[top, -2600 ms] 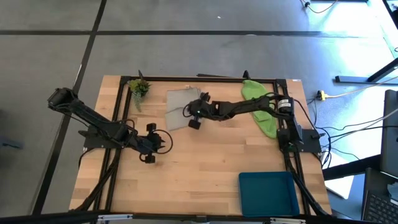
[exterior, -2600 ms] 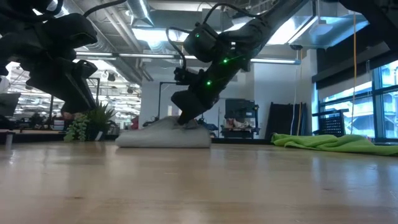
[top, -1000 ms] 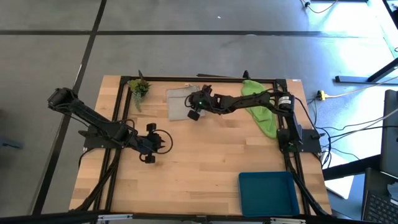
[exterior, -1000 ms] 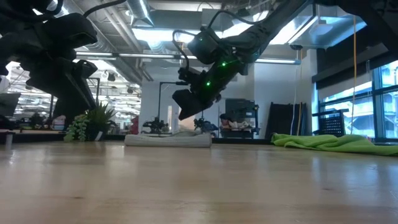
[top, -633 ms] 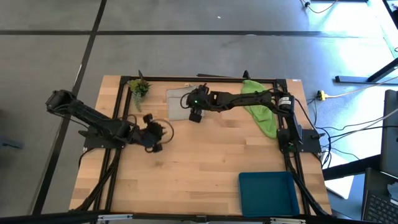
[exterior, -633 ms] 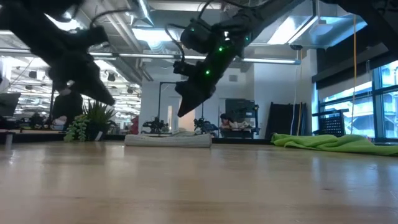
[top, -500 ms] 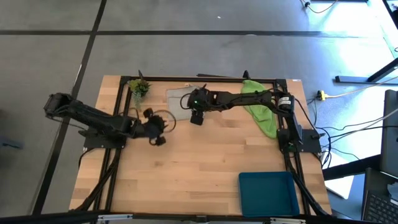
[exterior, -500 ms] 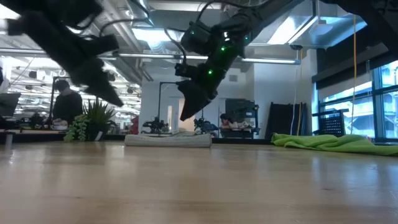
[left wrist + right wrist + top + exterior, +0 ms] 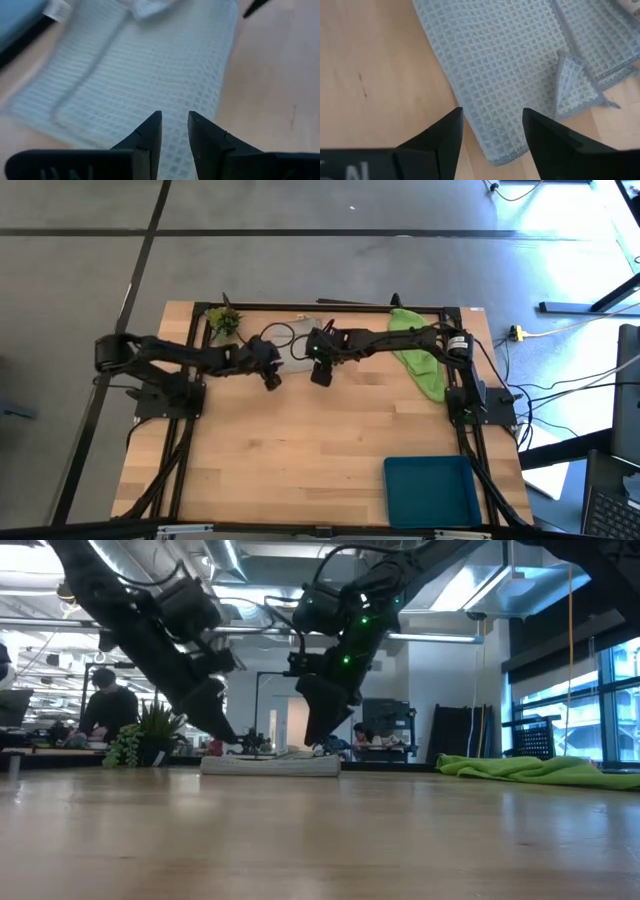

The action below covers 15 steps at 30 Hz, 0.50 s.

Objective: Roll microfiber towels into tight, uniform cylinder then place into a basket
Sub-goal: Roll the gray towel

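Both arms reach toward upper centre of the high view. Left gripper [image 9: 270, 378] angled down, fingers [image 9: 150, 131] narrowly parted. Right gripper [image 9: 321, 372] just right of it, fingers [image 9: 445, 132] apart, nothing held.

No readable text, labels, brand names or nos. anywhere, except a white letter "N" on the right gripper. The grey-white towel [image 9: 145, 65] has a small white tag [image 9: 57, 10] at one edge, but it's too blurred to read.
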{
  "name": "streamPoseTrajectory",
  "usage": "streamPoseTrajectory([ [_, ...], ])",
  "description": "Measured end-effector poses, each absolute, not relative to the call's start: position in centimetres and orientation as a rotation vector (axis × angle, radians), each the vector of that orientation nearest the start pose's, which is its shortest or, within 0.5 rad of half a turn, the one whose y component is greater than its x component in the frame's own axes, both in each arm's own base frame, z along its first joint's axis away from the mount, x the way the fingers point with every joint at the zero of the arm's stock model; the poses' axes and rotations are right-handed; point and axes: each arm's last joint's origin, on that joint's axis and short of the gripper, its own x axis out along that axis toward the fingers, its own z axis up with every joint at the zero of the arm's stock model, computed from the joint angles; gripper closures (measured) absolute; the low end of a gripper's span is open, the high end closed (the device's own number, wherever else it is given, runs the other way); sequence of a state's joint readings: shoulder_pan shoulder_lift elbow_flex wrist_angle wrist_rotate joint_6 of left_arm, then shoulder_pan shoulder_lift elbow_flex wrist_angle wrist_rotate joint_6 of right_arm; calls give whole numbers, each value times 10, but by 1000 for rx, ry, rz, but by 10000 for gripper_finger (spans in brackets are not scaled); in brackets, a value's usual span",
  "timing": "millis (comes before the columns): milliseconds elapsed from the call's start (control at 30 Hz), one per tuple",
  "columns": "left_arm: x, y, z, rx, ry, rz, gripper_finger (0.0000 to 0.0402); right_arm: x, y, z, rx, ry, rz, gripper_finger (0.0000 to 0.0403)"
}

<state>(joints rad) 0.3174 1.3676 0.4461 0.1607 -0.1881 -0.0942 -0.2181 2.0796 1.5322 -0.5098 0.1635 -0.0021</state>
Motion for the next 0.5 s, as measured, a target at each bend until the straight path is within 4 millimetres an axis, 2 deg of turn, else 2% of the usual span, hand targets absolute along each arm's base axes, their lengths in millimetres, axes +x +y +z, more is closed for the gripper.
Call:
streamPoseTrajectory([
  [100, 220, 79, 125, -151, 799, 501, 317, 425, -99, 176, 28, 1059, -345, 196],
  [267, 223, 75, 110, -158, 877, 465, 317, 420, -99, 191, 27, 1036, -400, 196],
  [400, 225, 61, 105, -185, 930, 337, 317, 413, -99, 203, 11, 1035, -480, 196],
  [500, 224, 47, 105, -168, 971, 276, 317, 411, -97, 206, 5, 1039, -479, 196],
])
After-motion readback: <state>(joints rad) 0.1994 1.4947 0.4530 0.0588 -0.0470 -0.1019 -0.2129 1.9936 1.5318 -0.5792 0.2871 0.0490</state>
